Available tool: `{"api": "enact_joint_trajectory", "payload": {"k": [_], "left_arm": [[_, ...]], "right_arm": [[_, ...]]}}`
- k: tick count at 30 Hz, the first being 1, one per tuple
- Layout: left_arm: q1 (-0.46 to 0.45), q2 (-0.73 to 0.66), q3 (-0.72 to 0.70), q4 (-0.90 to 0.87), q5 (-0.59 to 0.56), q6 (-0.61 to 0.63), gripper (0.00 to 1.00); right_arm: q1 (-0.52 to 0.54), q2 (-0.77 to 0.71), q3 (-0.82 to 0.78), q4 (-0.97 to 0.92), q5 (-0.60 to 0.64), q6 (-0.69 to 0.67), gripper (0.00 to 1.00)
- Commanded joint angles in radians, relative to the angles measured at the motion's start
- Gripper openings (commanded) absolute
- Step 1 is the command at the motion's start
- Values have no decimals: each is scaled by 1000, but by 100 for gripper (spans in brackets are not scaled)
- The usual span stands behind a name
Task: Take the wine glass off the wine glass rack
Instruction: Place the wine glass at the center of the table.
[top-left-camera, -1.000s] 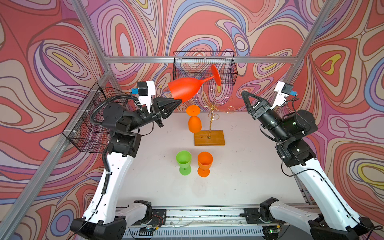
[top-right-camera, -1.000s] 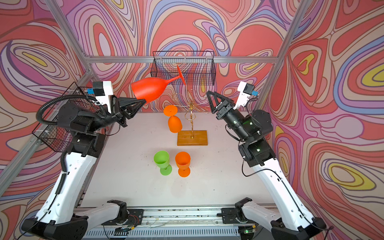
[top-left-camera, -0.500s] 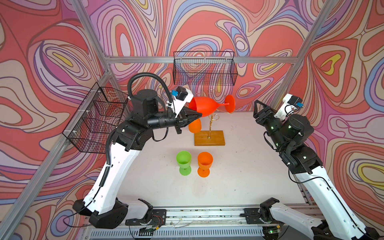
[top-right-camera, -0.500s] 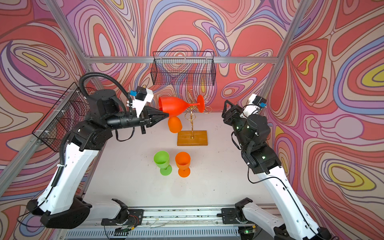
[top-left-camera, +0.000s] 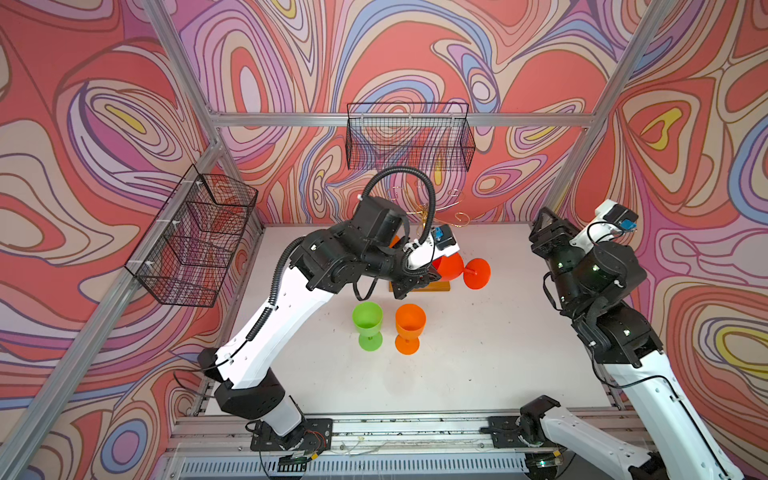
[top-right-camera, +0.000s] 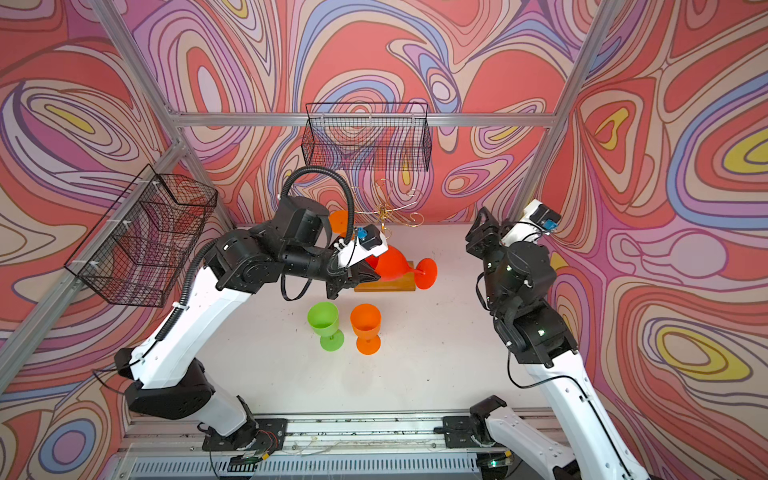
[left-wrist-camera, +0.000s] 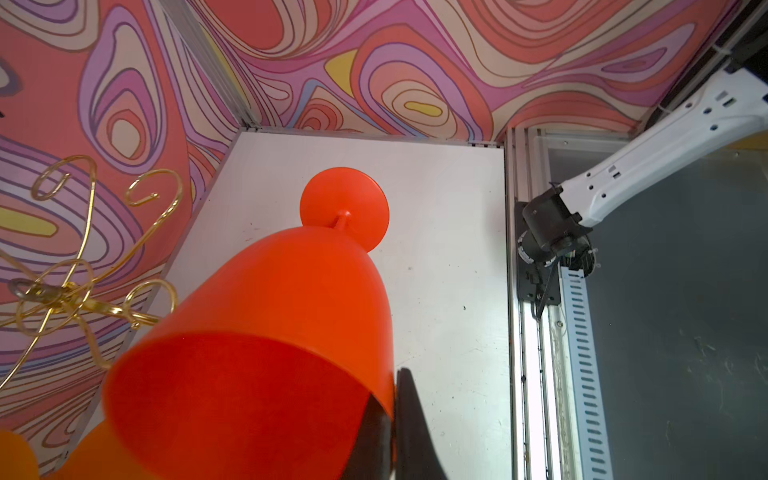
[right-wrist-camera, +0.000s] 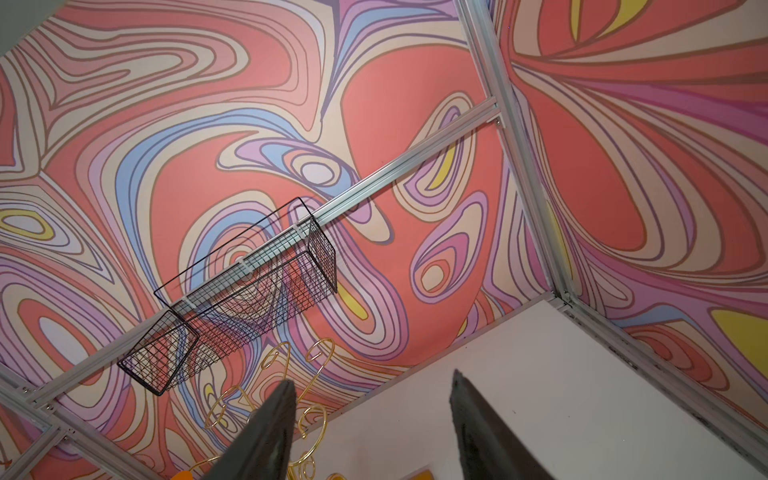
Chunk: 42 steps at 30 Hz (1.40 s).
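So in both top views the left gripper (top-left-camera: 429, 277) (top-right-camera: 367, 275) is clamped on the rim of the red wine glass (top-left-camera: 452, 266) (top-right-camera: 392, 264). The glass is held sideways in the air, with its foot pointing toward the right arm. It's off the wine glass rack (top-left-camera: 424, 211) (top-right-camera: 384, 212), clear of the gold curls and high above the table. The right gripper (top-left-camera: 545, 218) (top-right-camera: 482, 221) hangs off to the side, well apart from everything, jaws apart and holding nothing. A green glass (top-left-camera: 367, 320) (top-right-camera: 324, 320) and an orange glass (top-left-camera: 410, 322) (top-right-camera: 365, 322) stand upright side by side on the table (top-left-camera: 519, 332) (top-right-camera: 436, 353), nearer the camera than the rack. The left wrist view is mostly red wine glass (left-wrist-camera: 291, 311). One black finger (left-wrist-camera: 409, 419) sits outside the rim and the other one inside the bowl, pinching the wall tight, and the rack's spiral arms (left-wrist-camera: 62, 291) are off beside it, not touching. The right wrist view shows the right gripper (right-wrist-camera: 370, 415) with a wide empty gap between its fingers, aimed up at the back wall. You can see the rack's curls (right-wrist-camera: 307, 415) and a black wire basket (right-wrist-camera: 249, 291) beyond them.
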Motion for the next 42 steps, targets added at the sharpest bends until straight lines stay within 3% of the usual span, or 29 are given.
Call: {"api": "enact_joint_trajectory", "payload": {"k": [1, 9, 15, 25, 32, 42], "left_arm": [[-50, 84, 80, -145, -119, 65, 0], [-109, 225, 166, -194, -162, 79, 0], [-174, 365, 295, -291, -287, 108, 0], [-249, 489, 297, -316, -425, 126, 0], [-259, 538, 296, -318, -459, 138, 0], [-259, 591, 274, -328, -422, 148, 0]], "right_arm": [[-1, -16, -20, 8, 28, -22, 62], [-1, -57, -63, 51, 44, -24, 61], [-1, -85, -86, 66, 76, -32, 61], [-1, -72, -86, 47, 77, -31, 61], [-1, -66, -92, 46, 75, -27, 61], [-1, -74, -95, 37, 101, -38, 61]]}}
